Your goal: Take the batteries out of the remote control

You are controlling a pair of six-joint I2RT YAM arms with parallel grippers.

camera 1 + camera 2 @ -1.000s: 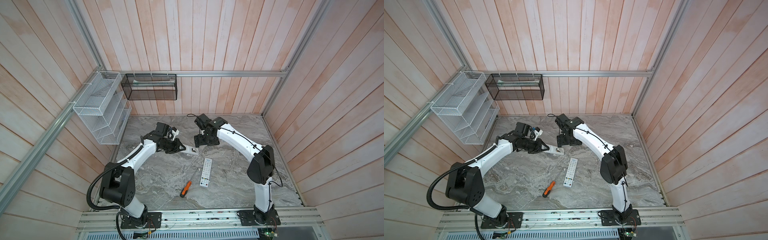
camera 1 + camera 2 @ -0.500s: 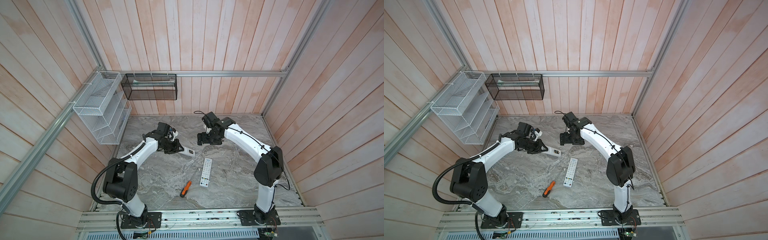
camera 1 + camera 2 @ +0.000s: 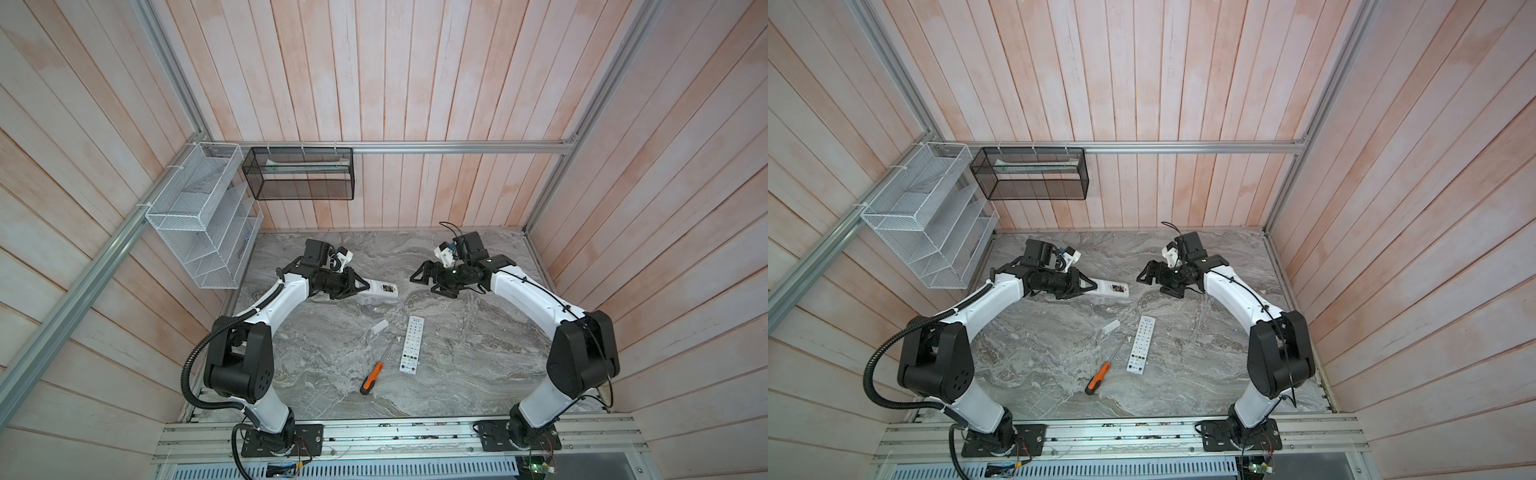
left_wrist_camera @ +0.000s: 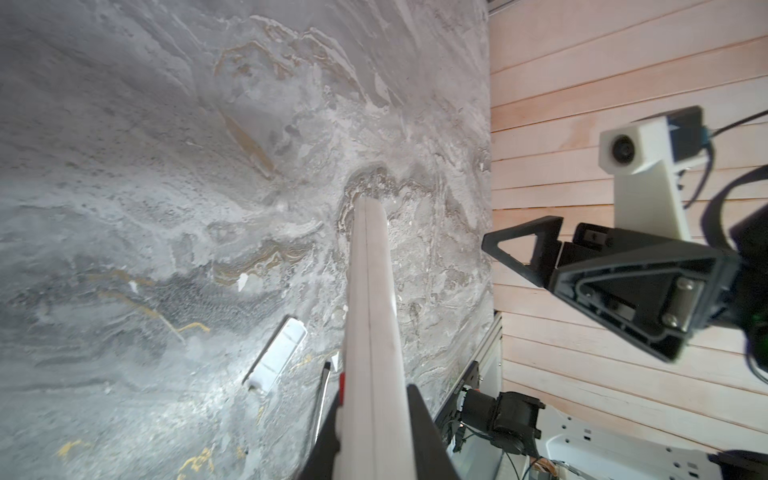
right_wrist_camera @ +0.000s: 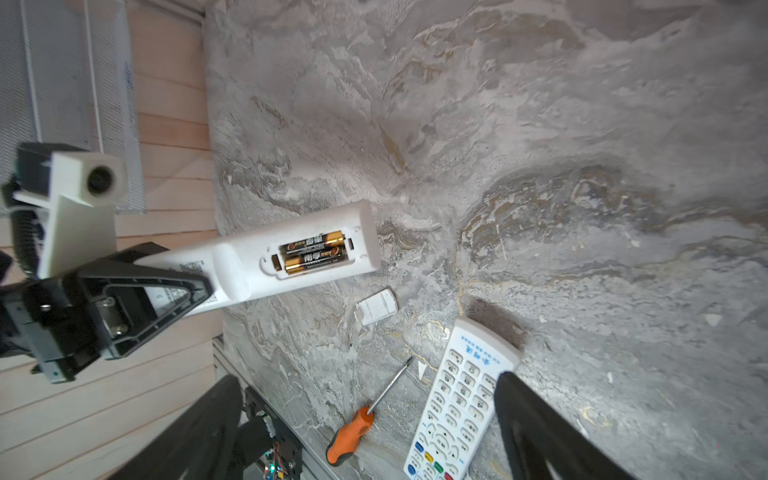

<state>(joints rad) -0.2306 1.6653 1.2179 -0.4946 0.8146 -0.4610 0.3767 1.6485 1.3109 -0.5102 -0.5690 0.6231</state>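
Nearest the front rail, an orange-handled screwdriver [image 3: 371,379] lies on the marble-patterned worktop [image 3: 478,357], its tip pointing toward a small white battery cover [image 3: 379,326] lying flat a little farther back. Just beside the shaft lies a spare remote [image 3: 411,345], white, buttons up. Beyond these, the left jaws are clamped narrow on one end of the held remote [image 3: 382,289], whose free end sticks out toward the middle of the worktop. Its rear compartment is uncovered, and the batteries [image 5: 313,253], two dark cells with gold ends, sit side by side inside it. Across a gap, the right jaws stand wide and hold nothing, facing that free end. On the walls behind hang a white wire rack [image 3: 199,216] and a black mesh basket [image 3: 299,174].
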